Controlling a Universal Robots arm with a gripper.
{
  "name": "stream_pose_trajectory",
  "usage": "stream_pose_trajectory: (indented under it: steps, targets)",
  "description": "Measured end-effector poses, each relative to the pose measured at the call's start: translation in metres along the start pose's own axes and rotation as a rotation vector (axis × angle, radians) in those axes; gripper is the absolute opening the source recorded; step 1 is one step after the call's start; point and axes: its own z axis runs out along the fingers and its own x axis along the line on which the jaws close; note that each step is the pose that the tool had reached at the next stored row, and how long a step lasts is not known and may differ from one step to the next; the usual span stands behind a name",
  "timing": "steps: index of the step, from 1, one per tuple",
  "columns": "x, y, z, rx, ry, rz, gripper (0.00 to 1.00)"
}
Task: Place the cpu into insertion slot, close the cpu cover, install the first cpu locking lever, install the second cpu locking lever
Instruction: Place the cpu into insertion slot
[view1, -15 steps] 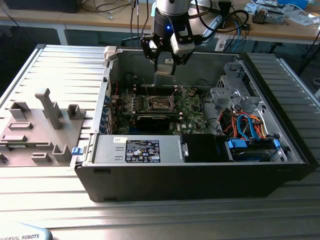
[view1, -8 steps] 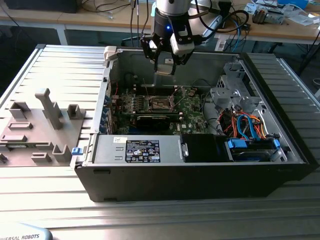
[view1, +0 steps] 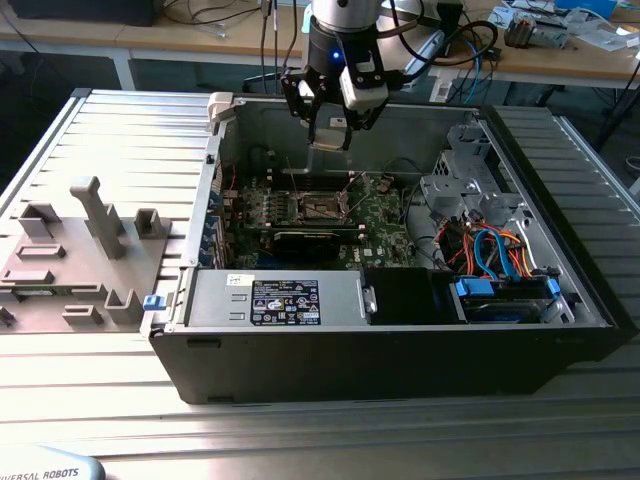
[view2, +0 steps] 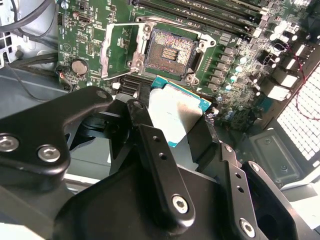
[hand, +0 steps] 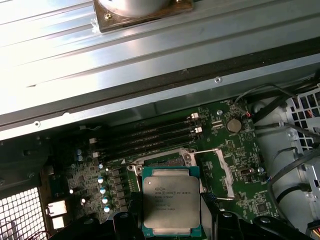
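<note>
Well over at the bench's (view1: 100, 130) left edge, a grey tray (view1: 70, 265) sits beside the open computer case (view1: 400, 340). Inside, the socket (view2: 170, 52) lies bare on the green board (view2: 85, 30), with its cover frame (view2: 106, 52) swung open beside it. In the first wrist view the chip (hand: 171, 200) hides most of that socket. The claw (view1: 328, 135) hangs above the board with its fingers (view2: 150, 142) clamped on the chip's edges. The chip sits flat between them, clear of the socket.
</note>
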Motion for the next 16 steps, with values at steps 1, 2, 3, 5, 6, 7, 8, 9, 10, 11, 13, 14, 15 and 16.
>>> stream_pose_trajectory:
  steps: [1,2,3,5,6,7,8,9,10,11,13,14,15,16]
  targets:
    - [0.0000,0.0000,0.0000,0.0000,-0.0002,0.002,0.54]
    - [0.0000,0.0000,0.0000,-0.0001,-0.0003,0.003,0.54]
    - [0.0000,0.0000,0.0000,-0.0001,-0.0003,0.004,0.54]
    - [0.0000,0.0000,0.0001,-0.0001,-0.0006,0.006,0.54]
    - [0.0000,0.0000,0.0001,-0.0001,-0.0006,0.007,0.54]
    - [0.0000,0.0000,0.0001,-0.0002,-0.0007,0.008,0.54]
    - [0.0000,0.0000,0.0001,-0.0001,-0.0009,0.010,0.54]
    - [0.0000,0.0000,0.0001,-0.0002,-0.0010,0.012,0.54]
    - [0.0000,0.0000,0.0001,-0.0002,-0.0011,0.013,0.54]
    - [0.0000,0.0000,0.0002,-0.0003,-0.0012,0.014,0.54]
    - [0.0000,0.0000,0.0002,-0.0004,-0.0016,0.017,0.54]
    - [0.0000,0.0000,0.0003,-0.0004,-0.0017,0.019,0.54]
    - [0.0000,0.0000,0.0003,-0.0004,-0.0018,0.021,0.54]
    - [0.0000,0.0000,0.0003,-0.0004,-0.0019,0.021,0.54]
